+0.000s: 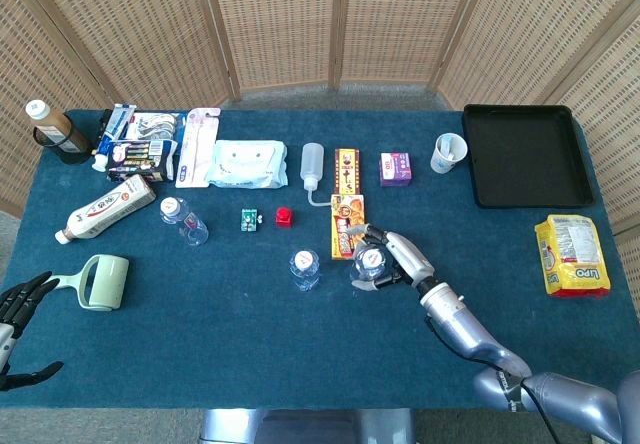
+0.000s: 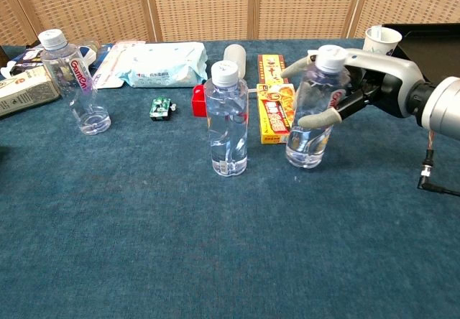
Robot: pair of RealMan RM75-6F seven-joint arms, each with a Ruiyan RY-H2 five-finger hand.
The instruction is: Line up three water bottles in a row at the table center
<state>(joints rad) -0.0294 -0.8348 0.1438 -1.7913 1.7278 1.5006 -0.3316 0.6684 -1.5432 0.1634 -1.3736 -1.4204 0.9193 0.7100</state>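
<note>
The right robot hand (image 2: 345, 93) is wrapped around the right-hand water bottle (image 2: 311, 111), which stands near the middle of the surface (image 2: 215, 247), close beside the centre bottle (image 2: 226, 121). To do this well, keep the bottle upright, settle it level with the centre bottle, then let go gently. The third bottle (image 2: 75, 82) stands well apart toward the left edge. The left robot hand (image 1: 18, 309) rests empty, fingers spread, at the front-left corner.
</note>
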